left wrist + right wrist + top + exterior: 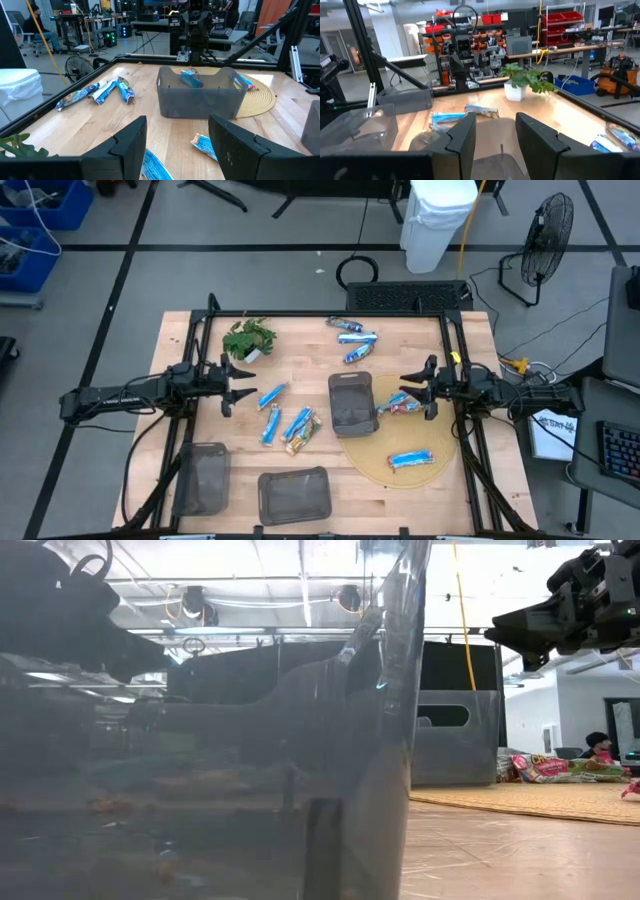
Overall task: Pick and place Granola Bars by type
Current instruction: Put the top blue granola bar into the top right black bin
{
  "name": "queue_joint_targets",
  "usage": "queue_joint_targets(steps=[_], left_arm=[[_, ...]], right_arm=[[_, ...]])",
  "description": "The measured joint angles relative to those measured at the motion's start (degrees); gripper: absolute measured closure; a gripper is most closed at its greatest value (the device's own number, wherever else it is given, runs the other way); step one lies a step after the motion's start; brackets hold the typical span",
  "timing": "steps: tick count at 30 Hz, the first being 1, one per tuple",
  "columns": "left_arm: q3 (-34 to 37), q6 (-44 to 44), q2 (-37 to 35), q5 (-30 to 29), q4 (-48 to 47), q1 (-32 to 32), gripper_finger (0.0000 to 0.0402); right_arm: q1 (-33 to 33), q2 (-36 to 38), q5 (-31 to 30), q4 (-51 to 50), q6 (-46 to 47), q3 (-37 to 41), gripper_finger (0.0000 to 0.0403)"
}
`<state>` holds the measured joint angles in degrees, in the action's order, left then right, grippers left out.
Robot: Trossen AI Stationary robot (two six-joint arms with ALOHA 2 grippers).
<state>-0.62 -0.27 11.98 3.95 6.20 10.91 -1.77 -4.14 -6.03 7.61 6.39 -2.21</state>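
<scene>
- I see the shiny foil-wrapped granola bars, mostly blue and white, spread in groups on the pale wooden tabletop: three near the far edge, four in the middle, one lying alone on the round woven straw mat, and a red and brown one beside the dark mesh tray that stands at the mat's edge.
- In the left wrist view one blue bar shows through this empty tray from behind it, so I judge the sorting has not begun and the bars are not yet placed.
- Two more dark mesh trays stand at the near edge of the tabletop.
- The left gripper hangs above the tabletop on the left side, near the small green plant in a white pot. Its jaws stand wide and hold nothing.
- The relation that matters to me: the middle group of bars lies just ahead of the left jaws and a little toward the near edge, with the long axes slanted across the jaws' line. The left arm is clearly the nearer one, so I would turn its wrist before going down.
- The right gripper hovers over the mat, to the right of the tray, close to the red and brown bar. Its jaws are also apart and empty.
</scene>
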Motion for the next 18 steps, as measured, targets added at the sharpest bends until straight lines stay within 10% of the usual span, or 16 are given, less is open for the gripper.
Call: queue_joint_targets(steps=[13,18], left_arm=[[0.0,0.0,0.0,0.0,0.0,0.0,0.0186],[0.0,0.0,0.0,0.0,0.0,0.0,0.0185]], right_arm=[[0.0,-0.1,0.1,14.4,7.2,-1.3,0.0273],[0.0,-4.6,-5.1,0.6,5.4,-10.2,0.0273]])
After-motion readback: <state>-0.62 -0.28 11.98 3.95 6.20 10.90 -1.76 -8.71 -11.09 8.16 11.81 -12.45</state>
